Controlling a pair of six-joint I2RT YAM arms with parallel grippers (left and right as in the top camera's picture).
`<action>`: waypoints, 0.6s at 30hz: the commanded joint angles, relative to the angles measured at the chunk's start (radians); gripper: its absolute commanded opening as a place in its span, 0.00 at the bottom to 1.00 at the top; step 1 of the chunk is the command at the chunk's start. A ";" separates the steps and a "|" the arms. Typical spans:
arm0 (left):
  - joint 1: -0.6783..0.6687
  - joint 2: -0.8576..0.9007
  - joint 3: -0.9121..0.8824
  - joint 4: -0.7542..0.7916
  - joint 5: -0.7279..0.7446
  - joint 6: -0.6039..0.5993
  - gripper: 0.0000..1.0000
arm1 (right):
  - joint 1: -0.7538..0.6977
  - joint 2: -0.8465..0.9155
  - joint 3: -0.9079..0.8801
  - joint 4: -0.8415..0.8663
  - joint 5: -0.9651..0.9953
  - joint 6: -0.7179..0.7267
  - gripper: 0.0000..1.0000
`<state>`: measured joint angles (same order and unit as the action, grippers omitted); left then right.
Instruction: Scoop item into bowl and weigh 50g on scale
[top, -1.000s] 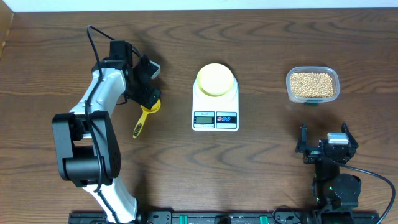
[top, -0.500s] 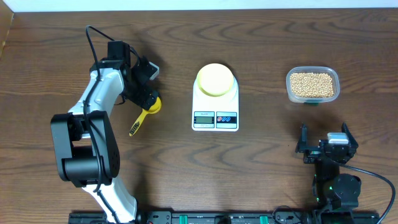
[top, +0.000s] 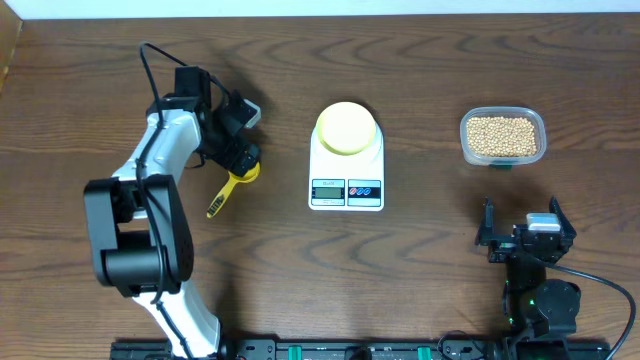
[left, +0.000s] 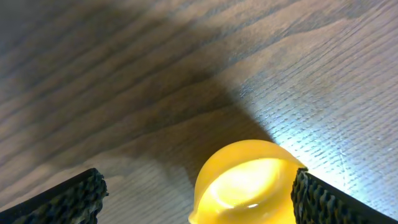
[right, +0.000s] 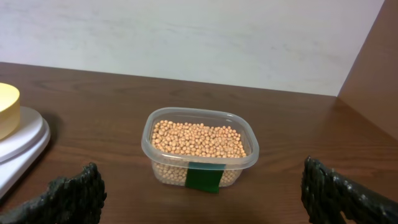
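Tan beans (top: 502, 136) fill a clear plastic tub at the right; in the right wrist view the beans (right: 198, 139) lie straight ahead. The pale-yellow bowl (top: 346, 127) stands on the white scale (top: 346, 178) at the centre, and both the bowl (right: 6, 107) and the scale (right: 20, 144) show at the left edge of the right wrist view. My left gripper (top: 243, 140) is open, low over the head of a yellow measuring spoon (top: 228, 188). That spoon head (left: 245, 183) sits between the jaws, against the right finger. My right gripper (top: 522, 210) is open and empty, well short of the tub.
The spoon's handle (top: 217, 204) points toward the table's front left. The tub (right: 199, 163) bears a green label on its near side. A pale wall stands behind the table's far edge.
My left gripper has shifted slightly around the spoon head, and the spoon's handle has swung a little to the left. The right arm has not moved.
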<state>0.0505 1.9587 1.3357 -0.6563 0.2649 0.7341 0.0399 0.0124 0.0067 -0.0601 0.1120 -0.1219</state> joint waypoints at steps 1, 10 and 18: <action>0.005 0.049 0.005 -0.003 0.010 0.011 0.98 | 0.007 -0.006 -0.001 -0.004 -0.002 -0.014 0.99; 0.005 0.058 0.005 0.000 -0.014 0.010 0.98 | 0.007 -0.006 -0.001 -0.004 -0.002 -0.014 0.99; 0.005 0.058 0.005 0.002 -0.014 0.010 0.98 | 0.007 -0.006 -0.001 -0.004 -0.002 -0.014 0.99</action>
<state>0.0505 2.0171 1.3357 -0.6533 0.2565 0.7341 0.0399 0.0124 0.0067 -0.0601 0.1120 -0.1219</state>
